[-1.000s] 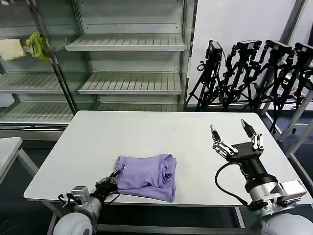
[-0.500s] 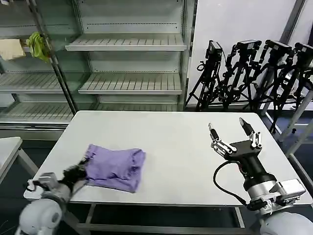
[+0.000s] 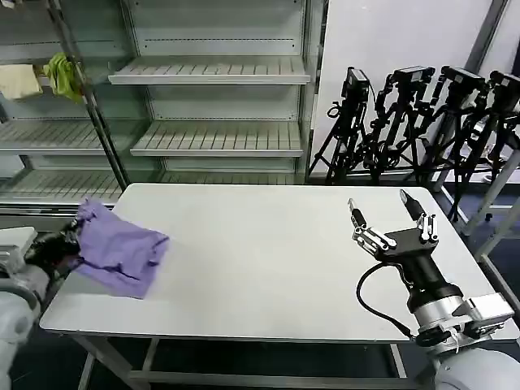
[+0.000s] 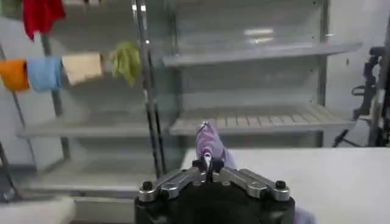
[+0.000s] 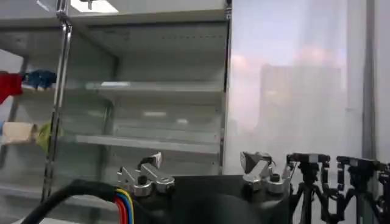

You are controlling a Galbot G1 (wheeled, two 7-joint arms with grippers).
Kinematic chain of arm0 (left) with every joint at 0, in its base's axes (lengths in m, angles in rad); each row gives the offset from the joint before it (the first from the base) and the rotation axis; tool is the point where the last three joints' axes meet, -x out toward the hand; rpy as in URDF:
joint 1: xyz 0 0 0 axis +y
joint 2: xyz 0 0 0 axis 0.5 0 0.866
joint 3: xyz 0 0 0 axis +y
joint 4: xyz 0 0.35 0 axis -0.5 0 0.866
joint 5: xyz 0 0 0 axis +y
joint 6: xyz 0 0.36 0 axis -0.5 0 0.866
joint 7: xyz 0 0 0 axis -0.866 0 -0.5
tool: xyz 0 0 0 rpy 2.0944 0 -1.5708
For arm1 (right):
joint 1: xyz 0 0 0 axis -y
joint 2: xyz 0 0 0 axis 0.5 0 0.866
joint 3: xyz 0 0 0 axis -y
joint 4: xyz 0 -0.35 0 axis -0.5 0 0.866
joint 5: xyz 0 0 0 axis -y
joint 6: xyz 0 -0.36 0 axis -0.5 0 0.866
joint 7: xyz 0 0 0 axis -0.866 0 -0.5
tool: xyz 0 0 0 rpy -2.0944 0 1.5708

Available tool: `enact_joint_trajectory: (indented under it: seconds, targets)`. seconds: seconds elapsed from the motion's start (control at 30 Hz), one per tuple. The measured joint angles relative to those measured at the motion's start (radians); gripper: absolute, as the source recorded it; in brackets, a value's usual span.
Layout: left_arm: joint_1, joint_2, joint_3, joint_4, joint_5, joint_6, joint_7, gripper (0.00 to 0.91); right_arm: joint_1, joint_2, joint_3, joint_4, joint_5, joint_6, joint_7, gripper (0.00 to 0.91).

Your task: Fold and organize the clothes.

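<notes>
The lavender T-shirt (image 3: 122, 250) is held up, bunched, over the far left edge of the white table (image 3: 268, 260), one corner raised past the rim. I am gripping that corner with my left gripper (image 3: 68, 241), jaws clenched on the fabric. My head camera is showing the whole crumpled bundle; my left wrist camera is giving me just a thin purple fold (image 4: 209, 145) rising from between my pinched fingers (image 4: 196, 165), with the shelving (image 4: 262, 115) behind. My right gripper (image 3: 388, 210) is hovering over the right side of the table, well apart from the shirt, fingers spread and empty. Its wrist camera is facing the shelves (image 5: 152, 115) and tripods (image 5: 341, 176).
</notes>
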Motion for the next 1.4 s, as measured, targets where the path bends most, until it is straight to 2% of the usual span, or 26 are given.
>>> enact_joint_trajectory:
  seconds: [0.17, 0.37, 0.53, 0.8, 1.1, 1.13, 1.17, 1.2, 1.4]
  targets:
    - [-0.013, 0.067, 0.009, -0.023, -0.001, 0.001, -0.003, 0.01, -0.017, 0.009, 0.014, 0.0, -0.002, 0.006, 0.0, 0.907]
    - [-0.035, 0.044, 0.104, -0.064, 0.026, 0.0, -0.004, 0.01, -0.045, 0.024, 0.019, 0.0, -0.014, 0.007, 0.003, 0.907]
    - [-0.064, -0.054, 0.251, -0.06, 0.08, -0.004, 0.001, 0.01, -0.071, 0.036, 0.019, 0.0, -0.03, 0.007, 0.004, 0.907]
    - [-0.133, -0.279, 0.488, 0.046, 0.193, -0.032, 0.012, 0.01, -0.124, 0.045, 0.04, 0.0, -0.054, 0.009, 0.005, 0.907]
    - [-0.19, -0.463, 0.632, 0.166, 0.276, -0.054, 0.012, 0.01, -0.167, 0.057, 0.046, 0.0, -0.075, 0.01, 0.005, 0.907]
    - [-0.191, -0.479, 0.641, 0.171, 0.281, -0.056, 0.012, 0.262, -0.169, 0.057, 0.044, 0.0, -0.078, 0.01, 0.005, 0.907]
    - [-0.192, -0.495, 0.65, 0.177, 0.285, -0.059, 0.012, 0.615, -0.171, 0.058, 0.041, 0.0, -0.081, 0.01, 0.005, 0.907]
    - [-0.192, -0.508, 0.656, 0.181, 0.288, -0.062, 0.012, 0.907, -0.173, 0.058, 0.039, 0.0, -0.084, 0.01, 0.005, 0.907]
    - [-0.187, -0.572, 0.691, 0.173, 0.288, -0.085, 0.009, 0.907, -0.18, 0.061, 0.025, 0.0, -0.093, 0.01, 0.005, 0.907]
